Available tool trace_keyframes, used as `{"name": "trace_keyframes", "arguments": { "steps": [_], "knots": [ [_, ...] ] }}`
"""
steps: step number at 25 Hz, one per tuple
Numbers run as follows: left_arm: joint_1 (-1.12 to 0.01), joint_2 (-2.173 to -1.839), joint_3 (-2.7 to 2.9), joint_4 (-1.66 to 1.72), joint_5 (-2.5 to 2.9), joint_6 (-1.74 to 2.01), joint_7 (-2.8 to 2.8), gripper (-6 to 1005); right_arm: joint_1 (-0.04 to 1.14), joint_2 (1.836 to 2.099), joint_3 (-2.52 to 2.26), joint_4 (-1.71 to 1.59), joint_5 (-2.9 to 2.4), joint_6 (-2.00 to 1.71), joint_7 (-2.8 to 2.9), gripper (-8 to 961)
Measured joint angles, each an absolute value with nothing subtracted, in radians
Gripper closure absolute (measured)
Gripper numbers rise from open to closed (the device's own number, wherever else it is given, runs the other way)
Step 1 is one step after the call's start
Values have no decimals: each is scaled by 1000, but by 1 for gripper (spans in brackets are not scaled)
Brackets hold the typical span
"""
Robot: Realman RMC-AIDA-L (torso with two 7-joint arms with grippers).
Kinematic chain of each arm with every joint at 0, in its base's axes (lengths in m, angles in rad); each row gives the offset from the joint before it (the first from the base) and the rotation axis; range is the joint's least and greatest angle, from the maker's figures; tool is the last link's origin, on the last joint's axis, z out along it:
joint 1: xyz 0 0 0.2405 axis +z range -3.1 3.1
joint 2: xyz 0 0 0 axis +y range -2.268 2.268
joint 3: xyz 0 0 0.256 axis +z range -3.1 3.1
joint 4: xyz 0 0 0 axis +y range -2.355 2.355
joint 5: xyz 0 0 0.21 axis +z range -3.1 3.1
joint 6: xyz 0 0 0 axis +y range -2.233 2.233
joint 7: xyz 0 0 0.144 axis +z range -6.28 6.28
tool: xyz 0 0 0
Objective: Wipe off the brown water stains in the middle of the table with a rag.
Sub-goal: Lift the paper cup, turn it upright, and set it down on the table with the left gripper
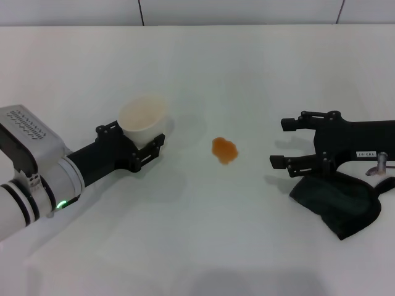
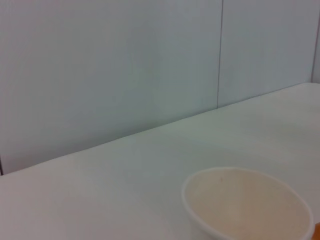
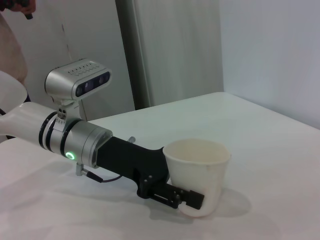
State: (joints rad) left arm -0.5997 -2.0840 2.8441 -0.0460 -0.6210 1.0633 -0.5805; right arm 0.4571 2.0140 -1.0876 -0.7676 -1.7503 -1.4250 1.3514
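The brown water stain (image 1: pixel 224 150) is a small orange-brown blotch in the middle of the white table (image 1: pixel 203 240). The dark rag (image 1: pixel 336 200) lies crumpled on the table at the right, partly under my right arm. My right gripper (image 1: pixel 282 143) is open and empty, just above the table. Its fingers point toward the stain and stand a short way to the right of it. My left gripper (image 1: pixel 133 140) is shut on a white paper cup (image 1: pixel 143 115) left of the stain. The cup also shows in the left wrist view (image 2: pixel 250 205) and the right wrist view (image 3: pixel 197 167).
The paper cup stands upright with its base at the table, held by the left gripper's black fingers (image 3: pixel 177 196). A grey panelled wall (image 2: pixel 125 70) runs behind the table's far edge.
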Motion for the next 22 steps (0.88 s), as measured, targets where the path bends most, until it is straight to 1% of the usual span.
{"name": "trace_keyframes", "arguments": {
  "steps": [22],
  "knots": [
    [-627, -2079, 2845, -55, -575, 1049, -635, 292, 463, 2014, -1086, -772, -1750, -1425, 1351, 83]
  ]
}}
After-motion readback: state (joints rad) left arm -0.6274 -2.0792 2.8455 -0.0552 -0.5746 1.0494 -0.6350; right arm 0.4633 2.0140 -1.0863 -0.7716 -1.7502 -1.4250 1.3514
